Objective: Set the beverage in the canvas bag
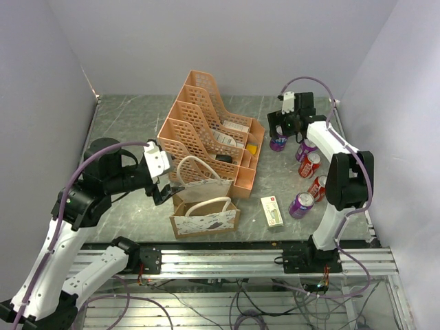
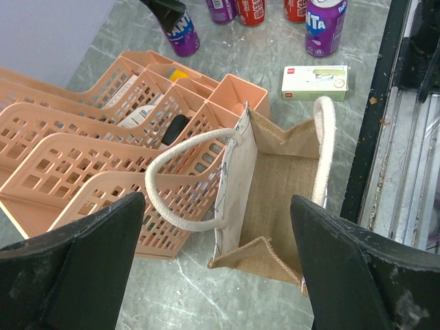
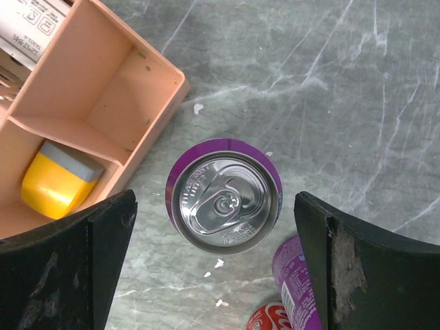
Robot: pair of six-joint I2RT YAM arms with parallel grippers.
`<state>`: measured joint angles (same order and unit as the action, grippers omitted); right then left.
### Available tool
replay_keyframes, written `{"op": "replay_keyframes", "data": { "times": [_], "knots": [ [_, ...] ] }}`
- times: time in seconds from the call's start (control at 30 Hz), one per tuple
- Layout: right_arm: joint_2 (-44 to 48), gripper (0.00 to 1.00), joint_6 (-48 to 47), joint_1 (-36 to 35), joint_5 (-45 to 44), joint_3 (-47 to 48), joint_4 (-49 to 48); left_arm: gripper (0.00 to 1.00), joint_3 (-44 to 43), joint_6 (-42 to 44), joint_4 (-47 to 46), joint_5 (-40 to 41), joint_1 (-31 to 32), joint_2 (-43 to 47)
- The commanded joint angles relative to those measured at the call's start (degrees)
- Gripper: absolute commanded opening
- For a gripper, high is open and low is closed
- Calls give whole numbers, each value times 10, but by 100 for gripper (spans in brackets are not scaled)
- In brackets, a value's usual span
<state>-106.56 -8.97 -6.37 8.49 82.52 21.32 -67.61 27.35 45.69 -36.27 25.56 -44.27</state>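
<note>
So on the left side, the left arm comes up from its base, bends at the elbow and reaches sideways toward the middle, with the left gripper [image 1: 168, 192] tipped down at the near-left end of the canvas bag [image 1: 205, 223]. Its jaws are spread wide with nothing in them. In the wrist view the bag's open mouth sits right between the two fingers, and you can see the bare inside. The bag stands upright on the table [image 1: 130, 124], both cream handles up, pressed against the near side of the peach file organizer [image 1: 199, 117]. Just right of the bag there's a small white box [image 1: 272, 210] lying flat. Over on the right, the right arm rises from its base and stretches to the far side, wrist angled down. The right gripper [image 1: 283, 130] is also wide open, hanging over an upright purple can [image 3: 223, 196] with a gap on each side. That can stands on the table just beside the organizer's end compartment. Four more cans [image 1: 309, 165] sit in a loose line nearer the right arm.
</note>
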Motion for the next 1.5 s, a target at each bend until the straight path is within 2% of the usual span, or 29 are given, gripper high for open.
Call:
{"op": "replay_keyframes", "data": {
  "times": [0.0,0.27,0.43,0.63,1.03,1.2,1.47],
  "knots": [
    [-10,97,0,3,-10,13,-2,97,8,-4,-21,-17,-10,8],
    [-32,89,-2,10,7,27,6,97,16,-4,-24,-11,-16,14],
    [-42,79,-2,12,20,40,15,97,22,-2,-24,-8,-22,20],
    [-24,54,-12,13,27,47,23,97,32,-13,-35,46,-25,23],
    [101,0,-40,8,73,74,73,94,45,8,10,157,-25,-9],
    [168,0,-65,-16,119,73,99,91,62,21,26,164,-25,-15],
    [264,0,-89,-95,250,49,98,90,77,82,52,145,-25,-23]
  ]
}}
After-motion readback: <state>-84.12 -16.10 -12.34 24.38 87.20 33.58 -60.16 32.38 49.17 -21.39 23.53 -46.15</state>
